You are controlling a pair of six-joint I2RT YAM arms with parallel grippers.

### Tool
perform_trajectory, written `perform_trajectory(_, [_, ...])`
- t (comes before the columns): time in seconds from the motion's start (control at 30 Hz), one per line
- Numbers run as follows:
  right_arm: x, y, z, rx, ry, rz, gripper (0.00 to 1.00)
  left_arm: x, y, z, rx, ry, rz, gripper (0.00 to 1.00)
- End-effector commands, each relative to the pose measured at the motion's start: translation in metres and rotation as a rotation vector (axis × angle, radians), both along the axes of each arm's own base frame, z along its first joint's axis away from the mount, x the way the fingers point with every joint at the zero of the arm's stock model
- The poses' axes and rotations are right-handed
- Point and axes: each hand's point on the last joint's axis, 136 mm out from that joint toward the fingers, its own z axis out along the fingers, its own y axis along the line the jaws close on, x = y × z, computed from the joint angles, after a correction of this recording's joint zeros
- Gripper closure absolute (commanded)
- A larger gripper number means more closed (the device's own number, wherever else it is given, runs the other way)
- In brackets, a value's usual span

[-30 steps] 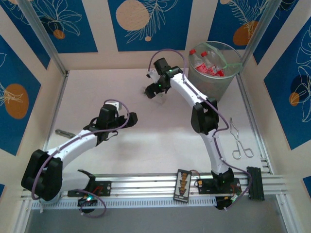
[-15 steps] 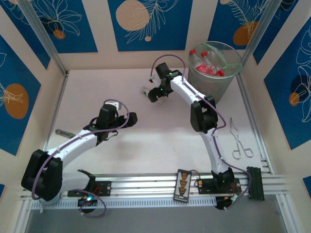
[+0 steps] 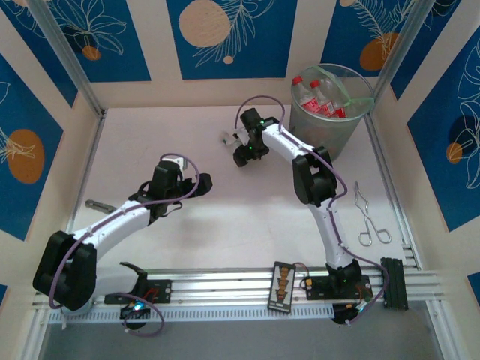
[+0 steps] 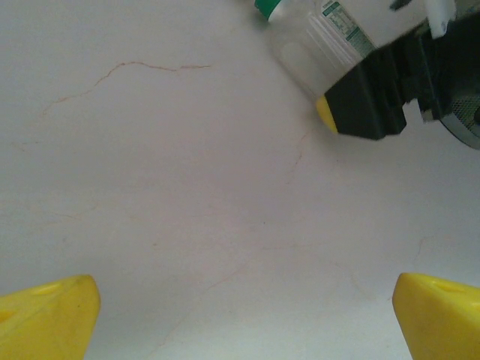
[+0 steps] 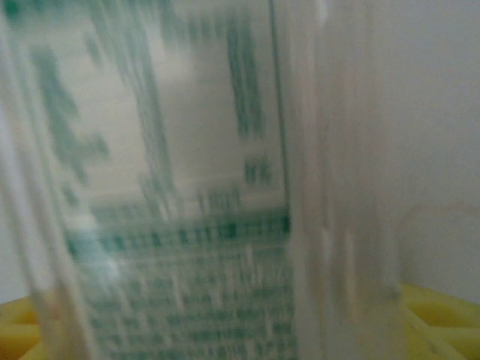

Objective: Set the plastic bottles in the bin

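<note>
green is the colour of the cap point(image 4: 264, 7) on the one bottle point(image 4: 300, 60) that is not yet in the bin point(image 3: 330, 131). this bottle has a clear body and a white label point(image 4: 341, 26) with green print. the right gripper point(image 3: 241, 150) is still part open around it, near the back of the table point(image 3: 150, 135), a little way left of the bin. i think it will grip the bottle tight so it can carry it over the rim and let it drop in. the bin stands in the far right corner, where the right arm can reach it. red-capped bottles point(image 3: 319, 96) lie inside it, leaning on the wall.

the left gripper point(image 4: 244, 315) is wide open and holds nothing. its yellow fingertips point(image 4: 49, 311) are far apart, low over the table. it hangs near the middle, apart from the other arm, likely so the two do not bump.

the green print on the label runs in small lines, like the list on a drink, but it is too blurry to read, even up close in the right wrist view. the red labels in the bin are too small to read. i cannot make out any brand name.
</note>
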Motion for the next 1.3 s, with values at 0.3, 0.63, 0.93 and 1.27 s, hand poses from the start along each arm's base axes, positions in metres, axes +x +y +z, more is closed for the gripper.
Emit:
perform_trajectory(0.3, [-0.056,-0.010,0.048,0.038,-0.058,-0.086,0.26,0.009,-0.006,-0.006,-0.014,0.012,-0.020,0.00])
perform_trajectory(0.63, [-0.003,0.008,0.055,0.095,-0.105,-0.076,0.13,0.009,-0.011,-0.006,-0.039,0.020,-0.027,0.00])
perform_trajectory(0.93, [0.025,0.029,0.032,0.101,-0.080,-0.044,0.17,0.004,-0.003,-0.005,-0.016,0.018,-0.010,0.00])
perform_trajectory(1.27, [-0.004,0.009,0.042,0.078,-0.106,-0.103,0.40,0.004,-0.002,-0.005,-0.009,0.014,-0.008,0.00])
